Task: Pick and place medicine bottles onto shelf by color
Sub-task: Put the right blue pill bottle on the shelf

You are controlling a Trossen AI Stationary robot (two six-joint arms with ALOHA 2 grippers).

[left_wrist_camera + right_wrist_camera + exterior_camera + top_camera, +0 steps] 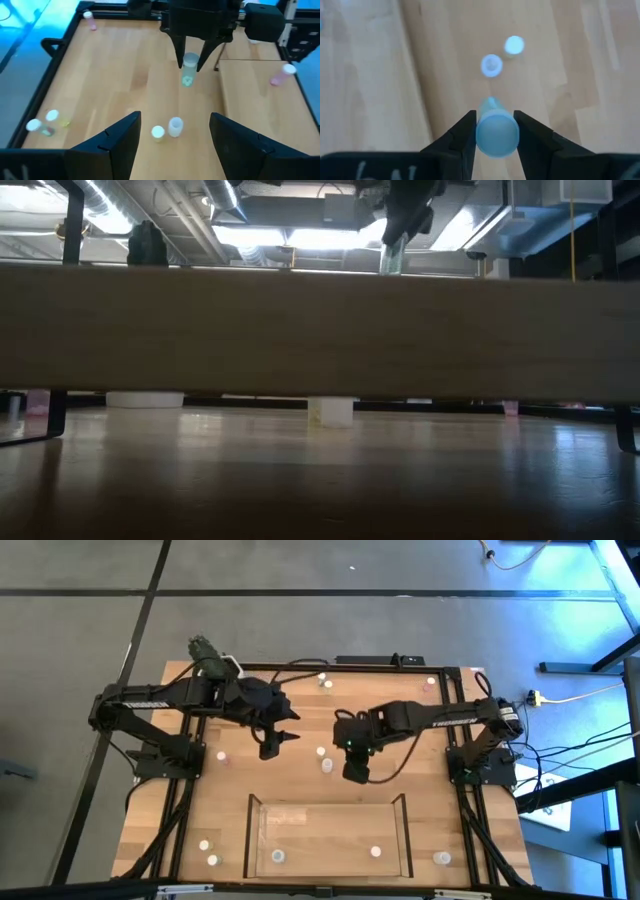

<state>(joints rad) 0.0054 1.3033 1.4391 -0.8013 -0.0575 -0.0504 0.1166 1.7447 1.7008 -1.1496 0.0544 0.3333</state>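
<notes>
My right gripper (355, 768) hangs above the middle of the table, shut on a small clear medicine bottle (188, 70) with a pale cap; the bottle also shows in the right wrist view (496, 131) and high in the low view (392, 252). Two more medicine bottles (321, 751) (327, 766) stand on the wood just beside it. My left gripper (175, 145) is open, raised over the table's left half, facing these two. The shelf (250, 840), a clear-walled tray, lies at the near edge with two bottles (278, 856) (376, 852) on its floor. My right gripper pinches the bottle's capped upper end (190, 60) between its two fingers (465, 137). The fingers come from above, pointing steeply down. The bottle hangs nearly upright below the fingertips, its lower body (187, 81) clear of the table.
Other bottles stand scattered: two at the far edge (325, 680) (432, 683), one pinkish at the left (222, 753), two at the near left (204, 844) (213, 860), one at the near right (441, 858). A black frame (465, 790) borders the tabletop.
</notes>
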